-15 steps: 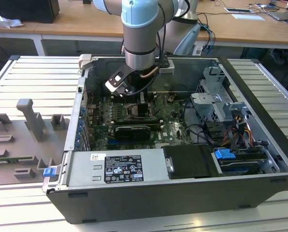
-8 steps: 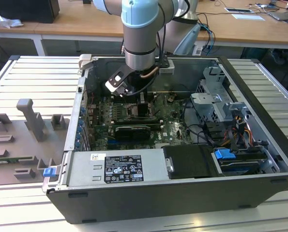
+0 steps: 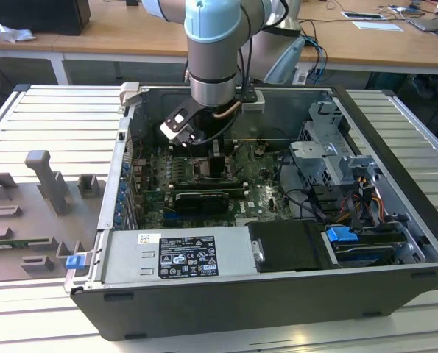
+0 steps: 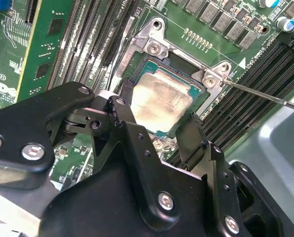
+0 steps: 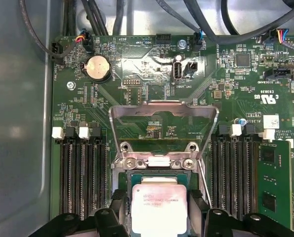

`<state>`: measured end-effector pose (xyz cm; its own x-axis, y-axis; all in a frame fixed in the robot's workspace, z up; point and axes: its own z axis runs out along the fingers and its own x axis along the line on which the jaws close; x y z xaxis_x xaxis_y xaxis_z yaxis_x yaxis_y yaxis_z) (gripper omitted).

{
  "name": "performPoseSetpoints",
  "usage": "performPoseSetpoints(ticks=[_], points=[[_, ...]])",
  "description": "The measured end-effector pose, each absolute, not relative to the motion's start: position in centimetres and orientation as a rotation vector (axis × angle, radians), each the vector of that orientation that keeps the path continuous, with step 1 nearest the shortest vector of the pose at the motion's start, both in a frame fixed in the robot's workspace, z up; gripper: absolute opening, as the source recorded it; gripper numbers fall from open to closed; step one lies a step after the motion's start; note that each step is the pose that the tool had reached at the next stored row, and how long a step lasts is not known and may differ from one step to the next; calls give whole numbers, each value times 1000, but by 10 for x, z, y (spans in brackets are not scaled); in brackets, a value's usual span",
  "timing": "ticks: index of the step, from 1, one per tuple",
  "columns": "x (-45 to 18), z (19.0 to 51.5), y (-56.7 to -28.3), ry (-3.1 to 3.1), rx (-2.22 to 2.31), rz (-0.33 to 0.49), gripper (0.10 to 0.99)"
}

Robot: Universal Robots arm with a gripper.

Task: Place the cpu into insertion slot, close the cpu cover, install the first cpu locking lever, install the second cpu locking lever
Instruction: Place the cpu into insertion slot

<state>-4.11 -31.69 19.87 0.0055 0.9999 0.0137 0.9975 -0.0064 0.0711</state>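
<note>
cpu [image 4: 159, 98] sits flat in the socket [image 4: 154, 47], straight under the gripper [image 4: 156, 118], which straddles two opposite edges; can't tell if it's clamped or loose, cpu cover [image 5: 164, 105] stands flipped open

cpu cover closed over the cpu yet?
No: in the first wrist view the cpu cover stands flipped open, off the socket, and the cpu face lies bare.
</note>
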Motion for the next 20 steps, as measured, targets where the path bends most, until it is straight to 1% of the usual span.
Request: performPoseSetpoints(ticks=[3, 12, 14, 19, 20], points=[[-41, 199, -317, 2185, 2198, 92, 616], [-41, 216, -317, 2185, 2199, 92, 616], [-41, 219, -317, 2186, 2199, 92, 600], [-41, 221, -318, 2186, 2199, 91, 294], [-41, 221, -319, 2186, 2199, 91, 294]])
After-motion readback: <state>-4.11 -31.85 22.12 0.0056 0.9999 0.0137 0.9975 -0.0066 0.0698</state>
